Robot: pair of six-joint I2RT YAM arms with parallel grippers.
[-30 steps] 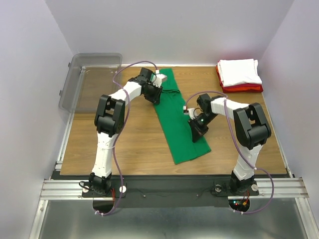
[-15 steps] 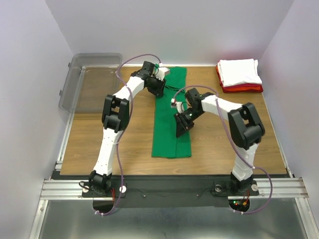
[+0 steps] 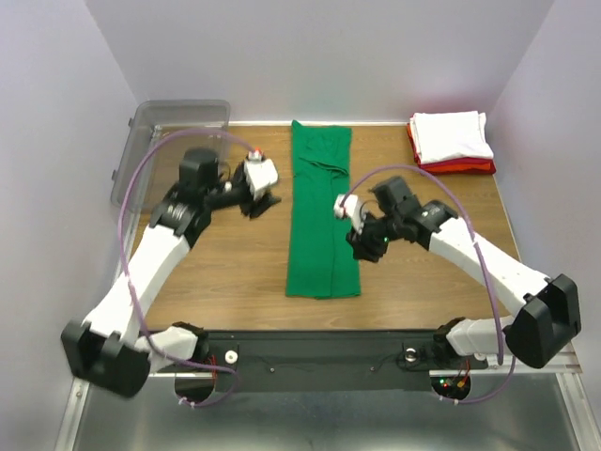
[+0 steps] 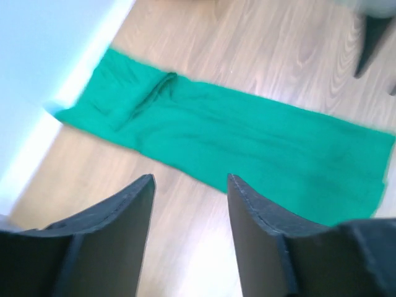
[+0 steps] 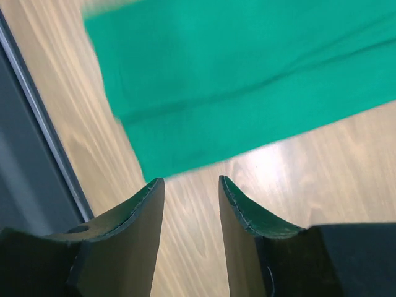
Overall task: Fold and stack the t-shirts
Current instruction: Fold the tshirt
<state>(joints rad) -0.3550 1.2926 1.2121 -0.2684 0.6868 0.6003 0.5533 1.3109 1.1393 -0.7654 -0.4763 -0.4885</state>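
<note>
Green t-shirt lies as long folded strip mid-table; white t-shirt sits on red t-shirt, far right corner.

Left wrist: left gripper parted, empty, beside strip.

Right wrist: right gripper parted, empty, near strip's end.

Judgement: soft, light, limp cloth; pinch end corners.

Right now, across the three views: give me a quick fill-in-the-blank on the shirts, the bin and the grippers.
1. The long folded cotton t-shirt lying mid-way across the wooden table is bright ____.
2. At the far right, the folded white t-shirt rests on top of a folded ____ one.
3. The clear grey plastic bin sits at the table's far ____ corner.
4. The left gripper and the right gripper both stand open, holding ____.
Missing: green; red; left; nothing.
</note>
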